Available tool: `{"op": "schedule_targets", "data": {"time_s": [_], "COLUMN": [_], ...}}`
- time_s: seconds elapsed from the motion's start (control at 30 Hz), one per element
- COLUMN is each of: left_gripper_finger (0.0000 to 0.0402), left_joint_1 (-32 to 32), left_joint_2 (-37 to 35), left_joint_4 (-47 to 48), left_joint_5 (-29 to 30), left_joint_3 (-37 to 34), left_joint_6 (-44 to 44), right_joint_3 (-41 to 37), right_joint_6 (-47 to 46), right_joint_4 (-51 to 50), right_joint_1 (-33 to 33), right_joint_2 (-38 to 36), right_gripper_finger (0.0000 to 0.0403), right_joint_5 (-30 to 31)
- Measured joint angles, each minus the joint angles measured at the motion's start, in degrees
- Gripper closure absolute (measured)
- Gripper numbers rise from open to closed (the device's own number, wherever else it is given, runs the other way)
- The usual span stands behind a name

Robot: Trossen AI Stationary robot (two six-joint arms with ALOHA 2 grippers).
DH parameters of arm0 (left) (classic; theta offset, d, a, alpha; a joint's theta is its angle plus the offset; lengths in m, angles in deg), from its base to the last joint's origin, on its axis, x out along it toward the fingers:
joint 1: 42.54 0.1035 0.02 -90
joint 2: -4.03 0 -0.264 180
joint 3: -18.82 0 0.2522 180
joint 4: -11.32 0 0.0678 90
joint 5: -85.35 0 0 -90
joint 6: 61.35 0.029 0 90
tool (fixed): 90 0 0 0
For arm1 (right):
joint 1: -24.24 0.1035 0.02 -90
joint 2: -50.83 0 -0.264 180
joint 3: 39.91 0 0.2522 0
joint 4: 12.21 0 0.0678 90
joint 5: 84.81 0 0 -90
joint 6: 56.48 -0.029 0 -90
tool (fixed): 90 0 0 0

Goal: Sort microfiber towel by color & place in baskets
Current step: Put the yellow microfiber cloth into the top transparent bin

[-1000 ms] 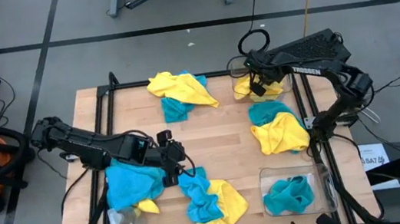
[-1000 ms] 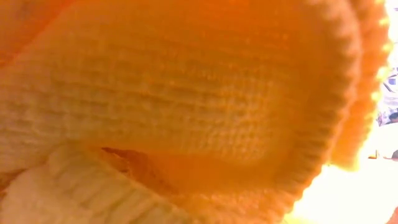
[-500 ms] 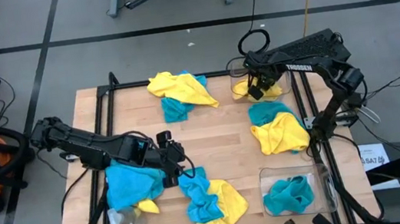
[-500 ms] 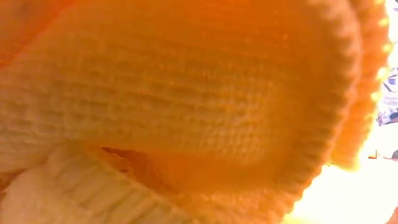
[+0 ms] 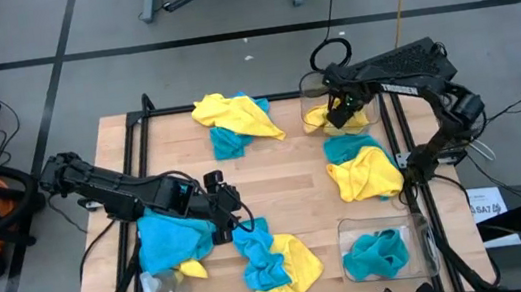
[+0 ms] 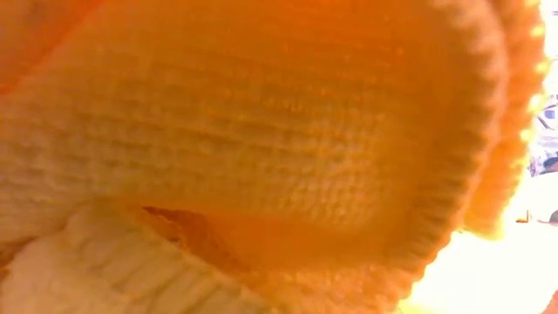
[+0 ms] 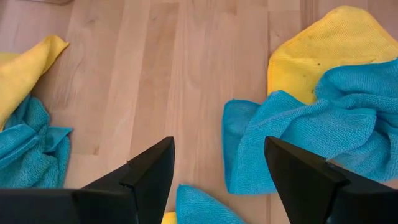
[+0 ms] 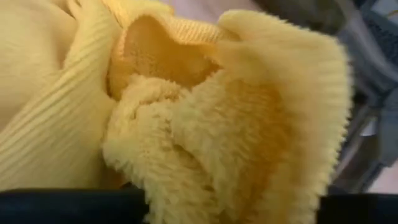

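Beneath the right fingers [image 5: 344, 110], now parted, a yellow towel [image 5: 352, 114] has been released into the far basket [image 5: 315, 117]; left fingers [image 7: 217, 180] are held wide.

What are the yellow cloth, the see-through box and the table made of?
The yellow cloth looks like soft, fuzzy woven fabric, likely microfiber: you can see fluffy loops and ribbed rows. The see-through box looks like clear, shiny plastic, since the blue cloth inside shows through its walls. The table looks like pale, smooth wood, with grain lines and plank seams.
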Motion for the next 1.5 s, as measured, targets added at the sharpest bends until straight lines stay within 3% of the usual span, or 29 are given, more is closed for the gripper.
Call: {"op": "schedule_targets", "data": {"time_s": [0.43,0.6,0.9,1.07,1.27,1.5], "left_gripper_finger": [0.0146,0.0146,0.0146,0.0146,0.0146,0.0146], "left_joint_1": [0.0,0.0,0.0,0.0,0.0,0.1], "left_joint_2": [0.0,0.0,0.0,0.0,0.0,0.0], "left_joint_4": [0.0,-0.3,-0.2,-0.2,-0.2,-0.2], "left_joint_5": [0.7,0.7,0.7,0.7,0.8,1.1], "left_joint_3": [0.0,0.0,0.0,0.0,0.0,0.0], "left_joint_6": [0.4,0.4,-0.1,0.0,0.1,0.5], "right_joint_3": [0.1,0.1,0.1,0.1,0.1,-0.6], "right_joint_6": [1.2,2.3,2.1,1.8,2.0,2.7], "right_joint_4": [-0.1,0.1,1.7,2.2,2.2,6.1], "right_joint_1": [0.0,0.0,0.0,0.3,0.3,0.3], "right_joint_2": [-15.1,-15.3,-14.5,-14.6,-14.6,-14.6], "right_gripper_finger": [0.024,0.0214,0.012,0.0105,0.0142,0.0296], "right_joint_5": [-1.4,-1.7,-2.4,-5.0,-4.8,-8.1]}}
